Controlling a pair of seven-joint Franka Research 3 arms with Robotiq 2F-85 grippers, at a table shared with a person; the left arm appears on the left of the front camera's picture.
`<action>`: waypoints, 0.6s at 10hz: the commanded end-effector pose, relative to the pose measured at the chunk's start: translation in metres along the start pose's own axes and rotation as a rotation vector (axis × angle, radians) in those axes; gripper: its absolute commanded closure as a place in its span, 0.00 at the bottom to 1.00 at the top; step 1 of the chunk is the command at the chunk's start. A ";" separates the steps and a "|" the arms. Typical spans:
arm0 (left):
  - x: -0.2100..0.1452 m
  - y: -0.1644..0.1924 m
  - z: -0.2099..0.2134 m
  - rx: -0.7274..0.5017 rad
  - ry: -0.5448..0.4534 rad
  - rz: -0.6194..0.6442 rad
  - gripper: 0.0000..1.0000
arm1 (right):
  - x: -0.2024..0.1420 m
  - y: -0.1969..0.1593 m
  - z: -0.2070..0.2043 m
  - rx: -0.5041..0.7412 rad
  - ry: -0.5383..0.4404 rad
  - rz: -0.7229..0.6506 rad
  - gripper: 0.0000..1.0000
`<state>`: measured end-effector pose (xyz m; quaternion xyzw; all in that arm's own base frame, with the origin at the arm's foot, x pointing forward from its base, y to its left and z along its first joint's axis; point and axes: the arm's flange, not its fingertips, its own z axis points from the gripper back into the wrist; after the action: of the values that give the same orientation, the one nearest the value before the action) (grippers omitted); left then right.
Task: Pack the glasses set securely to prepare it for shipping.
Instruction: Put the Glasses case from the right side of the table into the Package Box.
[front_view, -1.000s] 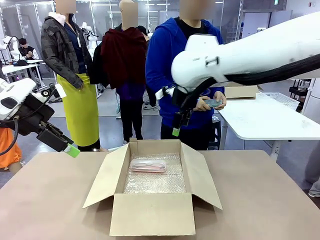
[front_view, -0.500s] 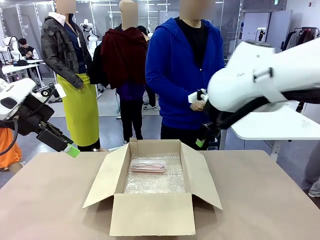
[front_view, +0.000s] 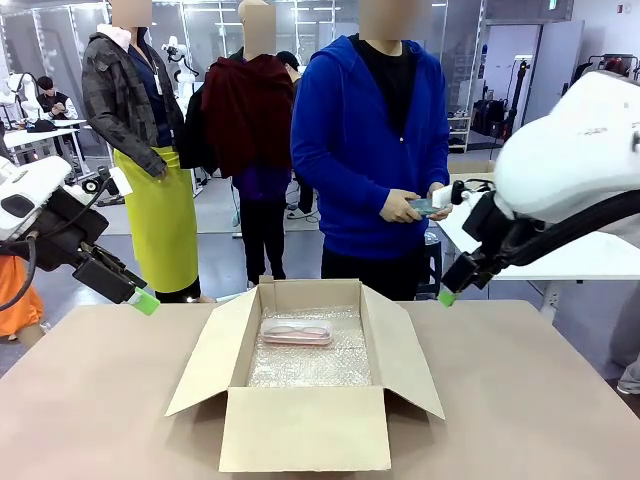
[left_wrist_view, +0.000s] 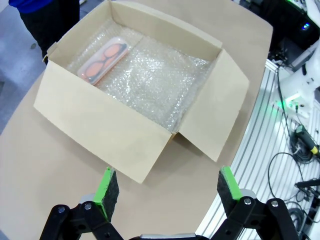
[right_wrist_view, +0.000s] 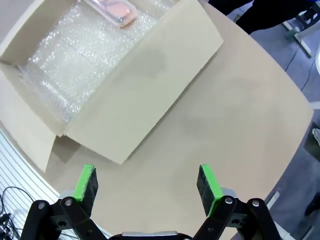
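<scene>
Case (front_view: 296, 332), pink, lengthwise left-right in box (front_view: 304, 428)

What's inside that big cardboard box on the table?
Inside the cardboard box lies a pale pink glasses case, near the far wall, resting on a bubble wrap lining. The wrap covers the box floor, so anything beneath it cannot be seen.

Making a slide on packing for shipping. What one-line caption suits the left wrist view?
Open left gripper faces the open cardboard box, where the pink glasses case lies on bubble wrap.
</scene>
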<state>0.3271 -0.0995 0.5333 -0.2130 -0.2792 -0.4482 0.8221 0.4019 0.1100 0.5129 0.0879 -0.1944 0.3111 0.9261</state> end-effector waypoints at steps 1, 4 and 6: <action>0.000 0.000 0.002 -0.019 -0.008 -0.001 0.00 | -0.019 0.001 -0.005 0.049 -0.033 0.073 0.00; 0.000 0.000 0.002 -0.019 -0.008 -0.001 0.00 | 0.000 0.000 0.000 0.000 0.000 0.000 0.00; 0.000 0.000 0.002 -0.019 -0.008 -0.001 0.00 | 0.000 0.000 0.000 0.000 0.000 0.000 0.00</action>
<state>0.3271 -0.0995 0.5332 -0.2130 -0.2792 -0.4483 0.8221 0.4007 0.1038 0.5101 0.0910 -0.1943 0.3209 0.9225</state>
